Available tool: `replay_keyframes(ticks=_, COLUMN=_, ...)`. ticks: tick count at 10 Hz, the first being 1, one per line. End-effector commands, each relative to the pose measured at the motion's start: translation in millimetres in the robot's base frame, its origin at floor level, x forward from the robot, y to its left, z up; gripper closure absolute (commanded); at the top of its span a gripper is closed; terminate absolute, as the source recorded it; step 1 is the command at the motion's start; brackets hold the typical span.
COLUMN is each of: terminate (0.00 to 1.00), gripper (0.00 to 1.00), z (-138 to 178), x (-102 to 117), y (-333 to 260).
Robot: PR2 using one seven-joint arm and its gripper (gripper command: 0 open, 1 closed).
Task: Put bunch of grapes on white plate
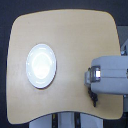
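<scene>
Grapes first, and they're hard to find: no clear cluster shows anywhere on the tabletop, though a small dark shape hangs under the arm's front end, too blurred to call it the bunch of grapes or part of the claw. So where the fruit sits, I cannot tell.

Now the gripper (93,96), at the exterior view's right, low on the wooden table (75,40). Dark thin fingers point down toward the near edge, just below the arm's bulky grey-white housing (111,75). Clenched, released, or holding something? Cannot tell; the fingers are a dark smudge at this size.

Moving outward, the housing comes in from the right edge of the view and is cut off there, covering the table's right side beneath it. Its front face carries a small metallic block with a bright white patch.

Across the way, well apart from the claw, the white plate (41,65) lies flat on the exterior view's left half of the table, round, glossy, bare. Between claw and plate runs a broad stretch of open wood. The table's corners are rounded; the plate sits near the left edge but inside it. Below the near edge, grey base parts show, blurred.
</scene>
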Motion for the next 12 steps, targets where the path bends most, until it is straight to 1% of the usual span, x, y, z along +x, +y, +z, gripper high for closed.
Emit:
replay_keyframes(ticks=1, terminate=0.0, gripper=1.0, z=60, x=9, y=19)
replay_keyframes(ticks=5, terminate=0.0, gripper=1.0, z=115, x=36, y=62)
replay_keyframes(ticks=6, terminate=0.0, gripper=1.0, z=121, x=40, y=73)
replay_keyframes(ticks=8, terminate=0.0, gripper=1.0, z=124, x=47, y=103)
replay_keyframes(ticks=11, terminate=0.0, gripper=1.0, z=110, x=60, y=168)
replay_keyframes(ticks=12, terminate=0.0, gripper=1.0, z=106, x=65, y=198)
